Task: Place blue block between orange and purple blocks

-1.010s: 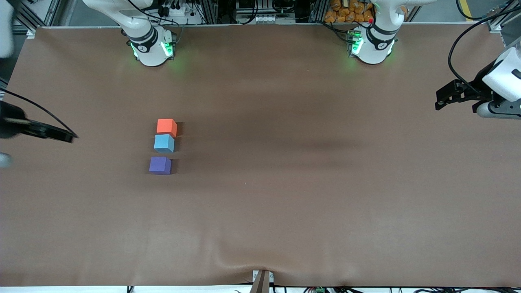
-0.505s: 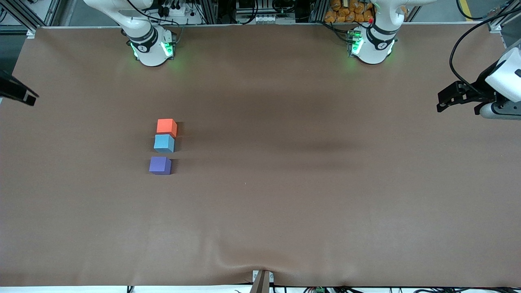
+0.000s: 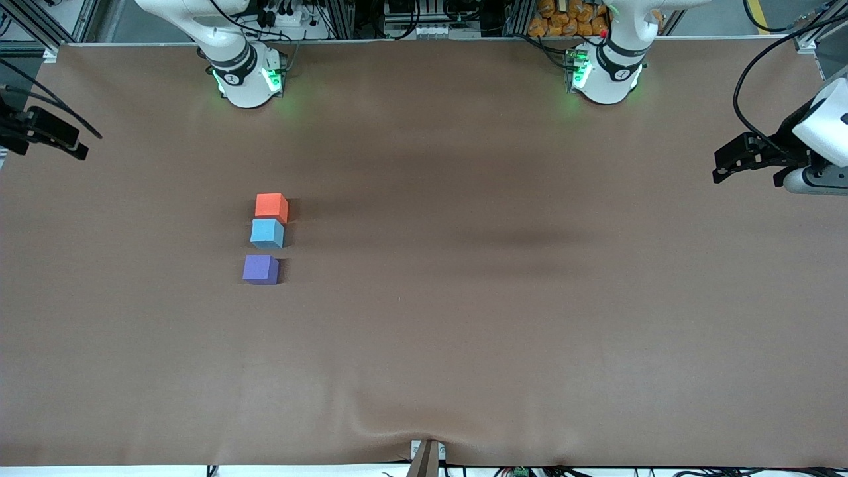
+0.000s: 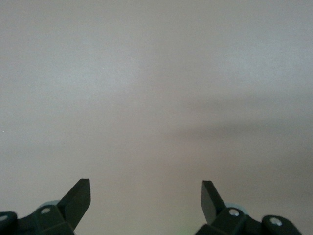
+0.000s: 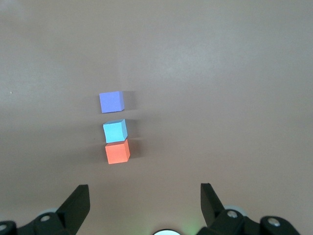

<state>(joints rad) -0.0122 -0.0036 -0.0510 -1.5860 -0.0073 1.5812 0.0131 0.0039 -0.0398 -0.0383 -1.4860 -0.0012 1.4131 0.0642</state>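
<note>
Right wrist view shows the right gripper (image 5: 144, 198) with its two dark fingers spread wide and nothing between them, held high above the brown table (image 5: 234, 73) at the right arm's end. Below it lie three cubes in a short row: the orange block (image 5: 117, 152), the blue block (image 5: 115, 130) and the purple block (image 5: 111, 102). From the front camera, the right gripper (image 3: 50, 136) sits at the table's edge, well apart from the cubes. Left wrist view shows the left gripper (image 4: 145, 196) likewise wide open and empty, with only bare table (image 4: 156, 88) under it; from the front, the left gripper (image 3: 735, 159) hangs over the left arm's end of the table (image 3: 464, 331), far from the blocks. On the table, the blue block (image 3: 267, 233) sits between the other two, touching or just beside the orange block (image 3: 271, 206), which is farther from the front camera, with a small gap to the purple block (image 3: 260, 269), which is nearer that camera.
</note>
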